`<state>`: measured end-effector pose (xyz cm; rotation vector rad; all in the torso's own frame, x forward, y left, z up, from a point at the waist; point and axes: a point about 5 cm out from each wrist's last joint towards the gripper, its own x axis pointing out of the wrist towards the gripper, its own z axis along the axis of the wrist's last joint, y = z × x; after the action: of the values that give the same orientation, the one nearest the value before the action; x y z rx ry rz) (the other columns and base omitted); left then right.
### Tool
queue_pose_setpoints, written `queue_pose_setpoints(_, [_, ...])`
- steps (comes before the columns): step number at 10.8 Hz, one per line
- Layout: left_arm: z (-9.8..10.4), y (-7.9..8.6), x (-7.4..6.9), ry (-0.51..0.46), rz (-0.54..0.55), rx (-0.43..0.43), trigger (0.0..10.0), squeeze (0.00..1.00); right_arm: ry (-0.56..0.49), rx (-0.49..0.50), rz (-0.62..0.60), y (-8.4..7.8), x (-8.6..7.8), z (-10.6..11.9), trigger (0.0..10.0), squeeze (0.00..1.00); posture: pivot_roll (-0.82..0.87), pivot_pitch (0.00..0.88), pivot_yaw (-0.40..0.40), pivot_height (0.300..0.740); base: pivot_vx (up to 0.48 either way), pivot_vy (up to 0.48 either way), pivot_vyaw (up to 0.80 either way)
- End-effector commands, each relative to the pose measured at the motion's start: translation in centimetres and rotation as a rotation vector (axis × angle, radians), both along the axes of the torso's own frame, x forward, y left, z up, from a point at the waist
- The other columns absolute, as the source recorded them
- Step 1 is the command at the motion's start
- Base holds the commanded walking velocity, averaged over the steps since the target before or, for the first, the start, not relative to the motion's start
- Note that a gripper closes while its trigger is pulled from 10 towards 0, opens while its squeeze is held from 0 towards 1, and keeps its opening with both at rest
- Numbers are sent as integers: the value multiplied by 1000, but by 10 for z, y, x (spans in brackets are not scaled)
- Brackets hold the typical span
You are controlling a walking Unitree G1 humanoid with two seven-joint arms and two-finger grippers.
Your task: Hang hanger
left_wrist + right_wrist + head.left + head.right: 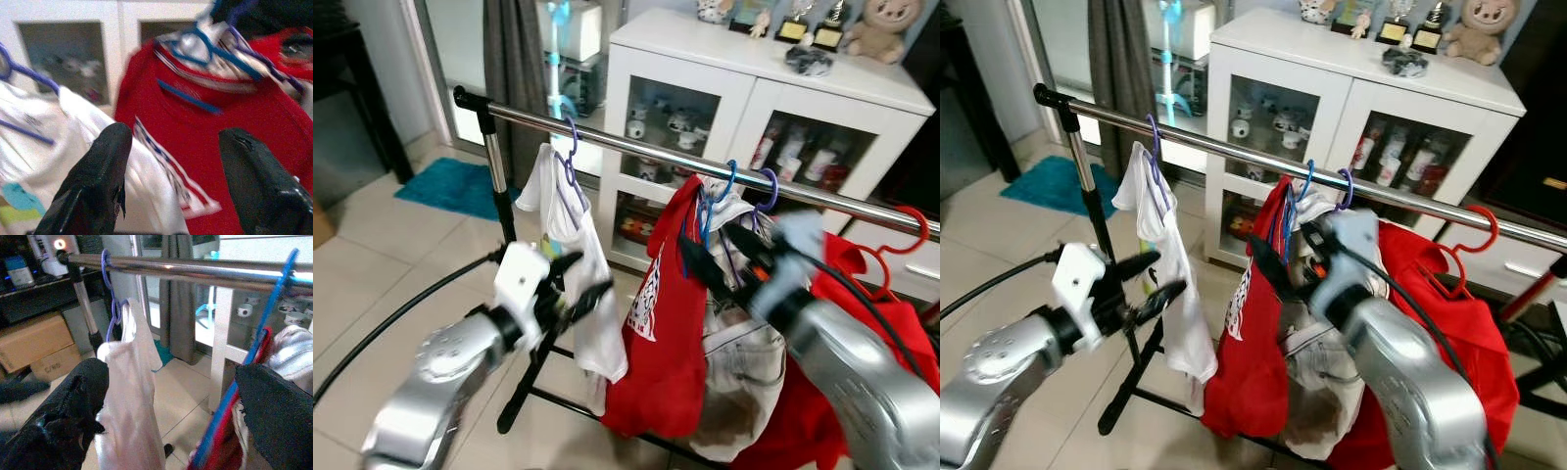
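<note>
Left gripper [579, 282] was spread wide, holding nothing, beside the white shirt [578, 245]. Right gripper [171, 396] gaped empty near the blue hanger [717, 196] on the rail [646, 147].

both silver arms raised forward, left pincer [576, 282] and right pincer [166, 411] fingers spread apart

Your rail [636, 147] carries a white shirt [578, 255], two red shirts [671, 323] and four hangers.
</note>
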<state>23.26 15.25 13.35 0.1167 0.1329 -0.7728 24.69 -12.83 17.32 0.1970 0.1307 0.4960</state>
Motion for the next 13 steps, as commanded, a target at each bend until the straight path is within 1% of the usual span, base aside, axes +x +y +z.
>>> queue_pose_setpoints(1, [2, -4, -2, 0, -39, 2, 10000, 0, 38, -23, -43, 0, 8, -3, 10000, 0, -74, 0, -84, 740, 0, 0, 0])
queue_pose_setpoints(2, [3, 0, -4, 1, -37, 15, 10000, 0, 72, -71, -143, -3, 19, -6, 10000, 0, -67, 0, -84, 740, 0, 0, 0])
queue_pose_setpoints(3, [4, 3, -6, 2, -42, 18, 10000, 0, 86, -86, -230, -7, 25, -7, 10000, 0, -61, 0, -92, 740, 0, 0, 0])
queue_pose_setpoints(4, [4, 4, -6, 4, -41, 20, 10000, 0, 94, -79, -231, -7, 26, -5, 10000, 0, -60, 1, -90, 740, 0, 0, 0])
queue_pose_setpoints(7, [5, 7, -4, -1, -53, 31, 10000, 0, 140, -125, -319, -10, 30, -7, 10000, 0, -63, 0, -83, 740, 0, 0, 0])
queue_pose_setpoints(9, [5, 5, -1, -1, -93, 30, 10000, 0, 159, -131, -318, -6, 35, -10, 10000, 0, -67, 0, -78, 740, 0, 0, 0])
queue_pose_setpoints(11, [6, 5, 0, -6, -97, 36, 10000, 0, 171, -156, -333, -6, 41, -11, 10000, 0, -63, 0, -81, 740, 0, 0, 0])
queue_pose_setpoints(12, [6, 4, 0, -7, -96, 37, 10000, 0, 180, -153, -337, -6, 43, -11, 5255, 0, -59, 0, -88, 740, 0, 0, 0])
queue_pose_setpoints(13, [6, 4, 0, -9, -95, 38, 10000, 0, 181, -150, -322, -3, 44, -12, 2588, 0, -57, 0, -92, 740, 0, 0, 0])
